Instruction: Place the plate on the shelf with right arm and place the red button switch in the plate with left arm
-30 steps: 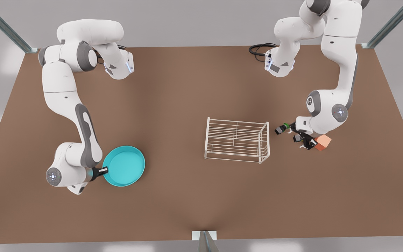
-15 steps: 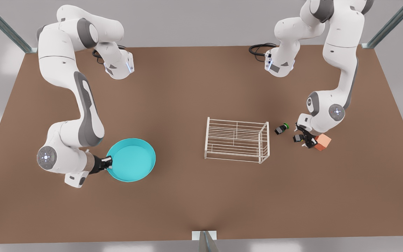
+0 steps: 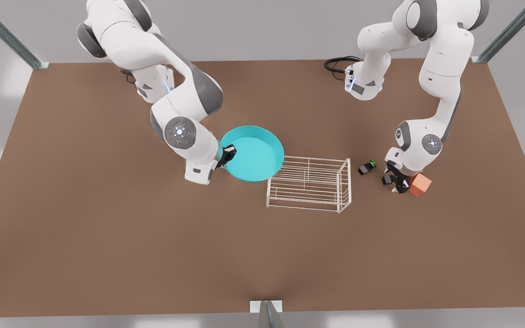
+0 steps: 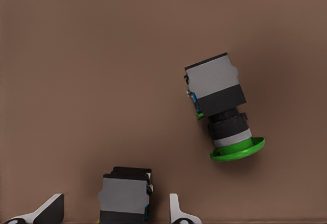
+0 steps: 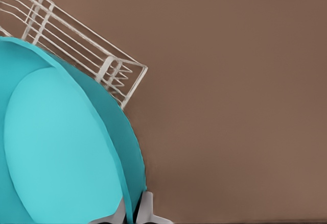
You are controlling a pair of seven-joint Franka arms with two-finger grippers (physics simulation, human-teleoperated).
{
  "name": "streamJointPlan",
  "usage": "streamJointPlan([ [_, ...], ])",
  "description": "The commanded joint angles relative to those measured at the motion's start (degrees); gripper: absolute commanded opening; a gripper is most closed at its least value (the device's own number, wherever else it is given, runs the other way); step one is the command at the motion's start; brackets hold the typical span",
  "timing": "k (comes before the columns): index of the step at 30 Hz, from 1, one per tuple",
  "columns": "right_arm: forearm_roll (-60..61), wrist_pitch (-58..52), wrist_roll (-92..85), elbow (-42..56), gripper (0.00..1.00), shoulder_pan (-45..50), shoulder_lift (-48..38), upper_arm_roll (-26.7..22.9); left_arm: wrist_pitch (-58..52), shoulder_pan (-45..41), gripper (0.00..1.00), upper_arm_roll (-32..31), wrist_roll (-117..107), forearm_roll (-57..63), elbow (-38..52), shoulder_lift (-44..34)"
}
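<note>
Two arms are working over the desk: the right gripper is pinching the plate by its rim, overlapping the shelf corner. The left gripper, fingers spread, is straddling a black switch, its cap hidden, near the green-capped switch.

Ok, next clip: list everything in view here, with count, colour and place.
plate: 1, turquoise, held at its rim, edge overlapping the shelf's corner on the front view's left
shelf: 1, white wire, mid-table
green-capped switch: 1, black, lying beside the shelf on the front view's right
red button switch: 1, black body, cap hidden, between the left gripper's fingers
cube: 1, orange-red, beside the left gripper
table: 1, brown
right gripper: shut on the plate's rim
left gripper: open, around the red button switch
</note>
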Motion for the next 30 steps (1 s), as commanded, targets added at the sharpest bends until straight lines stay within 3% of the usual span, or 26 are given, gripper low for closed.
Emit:
streamJointPlan([
  [1,-0.1,1.9,44.9,0.2,0.24,1.1,0.5,0.0,2.7,0.1,1.00,0.0,5.9,0.4,0.0,0.1],
  [4,-0.1,7.1,52.9,0.2,0.24,4.4,3.8,-0.4,2.7,0.0,0.97,-0.1,5.9,0.4,0.1,0.1],
  [6,-0.1,12.2,54.4,0.5,0.24,5.0,5.9,-0.4,2.6,0.0,0.79,-0.1,6.1,0.4,0.1,0.1],
  [10,-1.9,20.7,60.0,3.0,0.24,8.3,10.2,-0.4,2.5,0.0,0.57,-0.1,6.6,0.4,0.1,0.1],
  [15,-1.9,26.6,64.4,3.0,0.24,10.9,11.5,-0.5,2.5,0.1,0.48,-0.1,6.6,0.4,0.1,0.0],
  [21,-1.9,29.1,67.6,2.9,0.24,12.9,11.8,-0.5,-9.2,-0.2,0.47,-0.4,5.9,-0.3,0.5,-9.5],
  [22,-1.9,29.1,67.6,2.9,0.31,13.0,11.8,-0.5,-11.8,-0.4,0.47,-1.2,5.4,-0.5,0.8,-11.2],
  [23,-1.9,28.9,67.8,2.9,1.00,12.9,11.8,-0.5,-14.4,-0.4,0.47,-1.8,5.3,-1.8,1.4,-13.1],
  [28,-1.9,24.5,67.1,2.9,1.00,12.0,8.9,-1.2,-31.4,-0.4,0.47,-7.7,0.6,-6.1,9.2,-18.9],
  [30,-1.6,14.8,61.4,3.0,1.00,8.6,2.2,-0.9,-40.6,-0.4,0.47,-11.1,-4.5,-6.3,16.8,-18.8],
])
